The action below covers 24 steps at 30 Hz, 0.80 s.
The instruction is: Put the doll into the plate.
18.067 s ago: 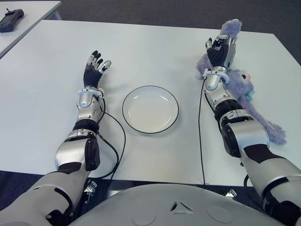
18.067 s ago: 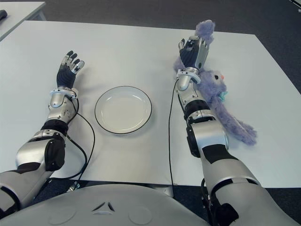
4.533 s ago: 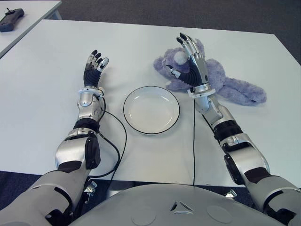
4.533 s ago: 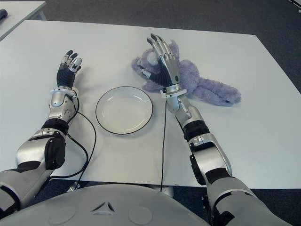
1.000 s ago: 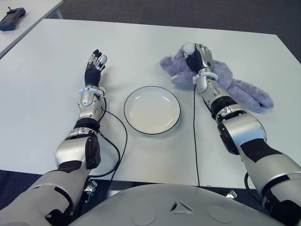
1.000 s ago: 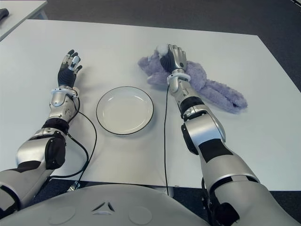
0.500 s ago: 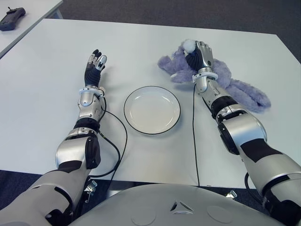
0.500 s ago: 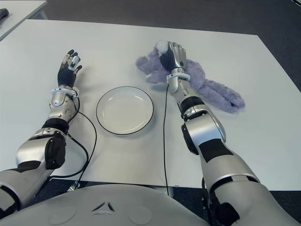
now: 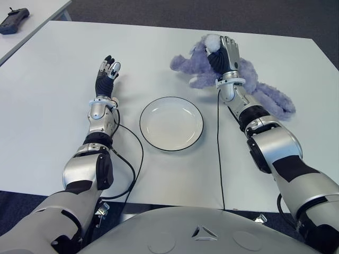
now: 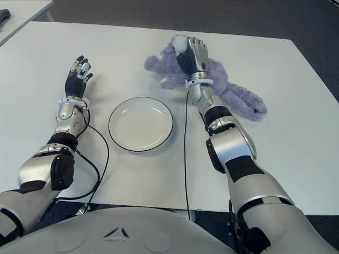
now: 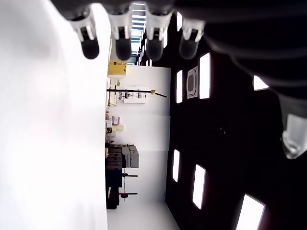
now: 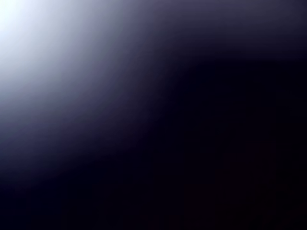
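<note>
No text, label, brand, number or sign can be read anywhere in these views.

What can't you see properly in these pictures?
- Right wrist view: only a dark blur; the fluffy purple plush doll fills the lens.
- Eye views: the right hand covers part of the doll, so its grip stays hidden.
- The doll's face is turned away.
- The round white black-rimmed plate and left hand show plainly.
</note>
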Each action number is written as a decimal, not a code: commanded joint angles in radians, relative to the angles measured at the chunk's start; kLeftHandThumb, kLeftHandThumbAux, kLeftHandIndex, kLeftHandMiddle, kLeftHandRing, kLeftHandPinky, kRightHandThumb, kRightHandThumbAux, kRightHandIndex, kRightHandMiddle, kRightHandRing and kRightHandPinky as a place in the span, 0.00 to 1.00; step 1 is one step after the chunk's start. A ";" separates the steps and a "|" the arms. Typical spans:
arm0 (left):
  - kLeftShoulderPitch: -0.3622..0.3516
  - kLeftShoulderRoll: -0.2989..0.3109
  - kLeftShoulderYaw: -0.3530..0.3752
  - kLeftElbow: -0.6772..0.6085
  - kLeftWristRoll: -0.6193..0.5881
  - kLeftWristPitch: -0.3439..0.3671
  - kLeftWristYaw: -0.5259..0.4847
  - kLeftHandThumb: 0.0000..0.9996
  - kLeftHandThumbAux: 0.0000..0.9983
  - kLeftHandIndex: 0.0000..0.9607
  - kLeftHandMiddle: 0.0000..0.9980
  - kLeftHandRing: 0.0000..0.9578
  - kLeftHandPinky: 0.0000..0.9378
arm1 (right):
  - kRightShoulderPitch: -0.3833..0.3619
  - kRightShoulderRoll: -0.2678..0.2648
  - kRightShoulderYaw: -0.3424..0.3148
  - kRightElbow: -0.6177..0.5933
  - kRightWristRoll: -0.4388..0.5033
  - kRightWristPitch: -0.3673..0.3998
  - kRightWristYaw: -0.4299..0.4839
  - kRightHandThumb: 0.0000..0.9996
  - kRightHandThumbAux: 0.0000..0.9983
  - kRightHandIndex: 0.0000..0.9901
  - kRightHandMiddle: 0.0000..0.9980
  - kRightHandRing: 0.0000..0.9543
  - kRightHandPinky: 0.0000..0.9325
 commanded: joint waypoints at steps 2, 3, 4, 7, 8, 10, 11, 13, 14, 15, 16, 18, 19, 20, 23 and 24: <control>0.239 -0.105 0.020 0.180 -0.031 0.082 0.002 0.00 0.48 0.01 0.08 0.03 0.00 | -0.039 -0.017 0.022 -0.043 -0.035 -0.054 -0.058 0.92 0.62 0.81 0.87 0.90 0.89; 0.239 -0.105 0.018 0.180 -0.029 0.080 0.003 0.00 0.48 0.02 0.09 0.03 0.00 | -0.038 -0.017 0.020 -0.050 -0.033 -0.061 -0.056 0.93 0.62 0.81 0.86 0.90 0.89; 0.239 -0.105 0.016 0.180 -0.027 0.079 0.003 0.00 0.47 0.01 0.09 0.03 0.00 | -0.037 -0.017 0.019 -0.054 -0.031 -0.065 -0.054 0.93 0.61 0.80 0.86 0.90 0.89; 0.239 -0.102 0.005 0.180 -0.014 0.077 0.009 0.00 0.45 0.00 0.08 0.03 0.00 | -0.032 -0.017 0.015 -0.077 -0.024 -0.083 -0.046 0.93 0.61 0.79 0.84 0.89 0.87; 0.239 -0.102 0.004 0.180 -0.013 0.078 0.010 0.00 0.45 0.00 0.08 0.03 0.00 | -0.031 -0.017 0.014 -0.083 -0.023 -0.087 -0.045 0.93 0.61 0.79 0.83 0.88 0.87; 0.238 -0.101 0.002 0.180 -0.011 0.079 0.013 0.00 0.45 0.00 0.07 0.02 0.00 | -0.029 -0.018 0.014 -0.091 -0.024 -0.092 -0.045 0.94 0.61 0.78 0.82 0.88 0.87; 0.238 -0.102 0.003 0.180 -0.012 0.082 0.014 0.00 0.45 0.00 0.07 0.02 0.00 | -0.027 -0.018 0.014 -0.099 -0.025 -0.096 -0.043 0.94 0.61 0.78 0.82 0.88 0.87; 0.237 -0.102 0.004 0.180 -0.014 0.086 0.015 0.00 0.45 0.00 0.07 0.02 0.00 | -0.023 -0.019 0.015 -0.113 -0.026 -0.100 -0.040 0.94 0.61 0.77 0.82 0.87 0.87; 0.236 -0.102 0.005 0.180 -0.015 0.088 0.016 0.00 0.45 0.00 0.07 0.02 0.00 | -0.019 -0.020 0.015 -0.125 -0.026 -0.104 -0.035 0.94 0.61 0.77 0.82 0.87 0.87; 0.236 -0.102 0.006 0.180 -0.015 0.089 0.016 0.00 0.45 0.00 0.07 0.02 0.00 | -0.017 -0.020 0.015 -0.132 -0.026 -0.105 -0.031 0.94 0.61 0.77 0.82 0.87 0.86; 0.235 -0.102 0.006 0.181 -0.016 0.090 0.016 0.00 0.46 0.00 0.07 0.02 0.00 | -0.015 -0.021 0.015 -0.138 -0.026 -0.106 -0.028 0.94 0.61 0.77 0.82 0.87 0.86; 0.235 -0.104 0.009 0.181 -0.020 0.090 0.014 0.00 0.46 0.00 0.07 0.02 0.00 | -0.006 -0.021 0.014 -0.161 -0.023 -0.112 -0.014 0.94 0.61 0.77 0.81 0.87 0.86; 0.235 -0.105 0.011 0.181 -0.021 0.089 0.012 0.00 0.47 0.01 0.07 0.02 0.00 | -0.002 -0.022 0.014 -0.171 -0.023 -0.113 -0.010 0.93 0.61 0.77 0.81 0.87 0.86; 0.235 -0.105 0.011 0.181 -0.022 0.089 0.012 0.00 0.47 0.01 0.07 0.02 0.00 | 0.001 -0.022 0.014 -0.179 -0.023 -0.113 -0.007 0.93 0.61 0.77 0.81 0.87 0.86; 0.236 -0.105 0.012 0.180 -0.022 0.084 0.007 0.00 0.48 0.01 0.07 0.02 0.00 | 0.014 -0.025 0.020 -0.215 -0.038 -0.106 -0.014 0.92 0.62 0.77 0.81 0.87 0.86; 0.237 -0.105 0.012 0.180 -0.023 0.082 0.006 0.00 0.48 0.01 0.07 0.02 0.00 | 0.018 -0.026 0.021 -0.225 -0.041 -0.103 -0.014 0.92 0.62 0.77 0.81 0.87 0.87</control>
